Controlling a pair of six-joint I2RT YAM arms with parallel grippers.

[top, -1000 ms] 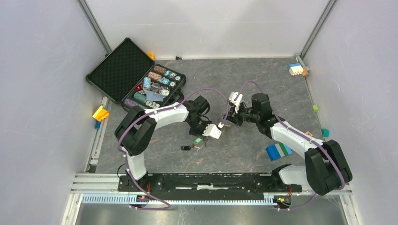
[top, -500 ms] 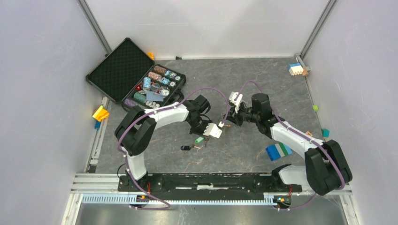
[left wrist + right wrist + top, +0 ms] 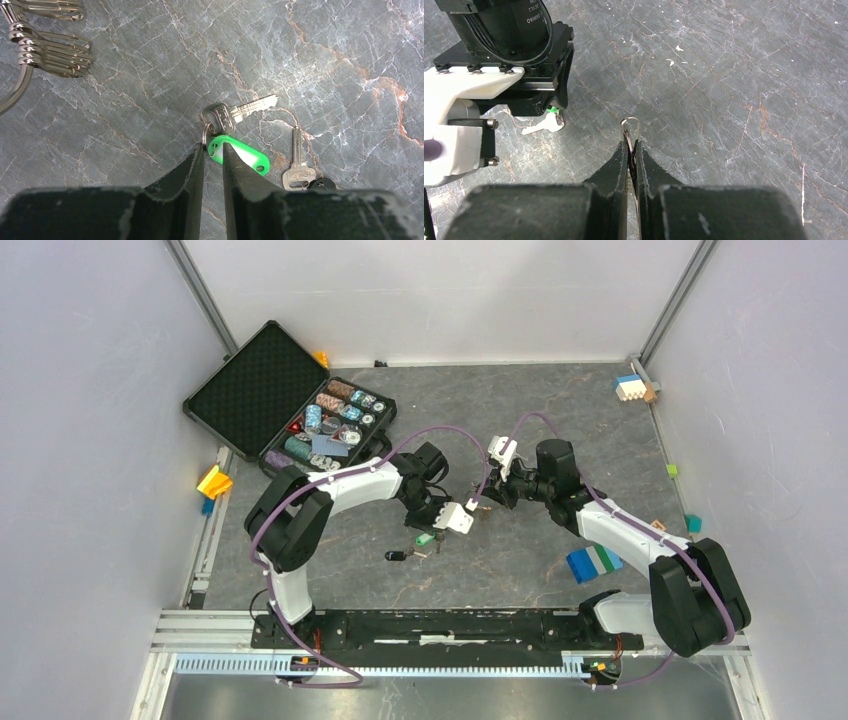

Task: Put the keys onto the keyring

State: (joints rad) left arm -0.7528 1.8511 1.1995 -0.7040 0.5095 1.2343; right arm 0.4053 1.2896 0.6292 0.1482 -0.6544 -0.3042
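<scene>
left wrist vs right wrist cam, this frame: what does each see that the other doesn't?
Left wrist only: the black-headed key lying flat, and the keyring's metal clips lined up at top left. Right wrist only: the right pincer shut on the keyring, plus the left arm's wrist housing. Both: the green-tagged key on the marble table, at the tips of the left pincer.

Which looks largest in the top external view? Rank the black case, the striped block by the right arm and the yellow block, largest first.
1. black case, by far.
2. striped block.
3. yellow block, somewhat smaller than the striped one.
</scene>
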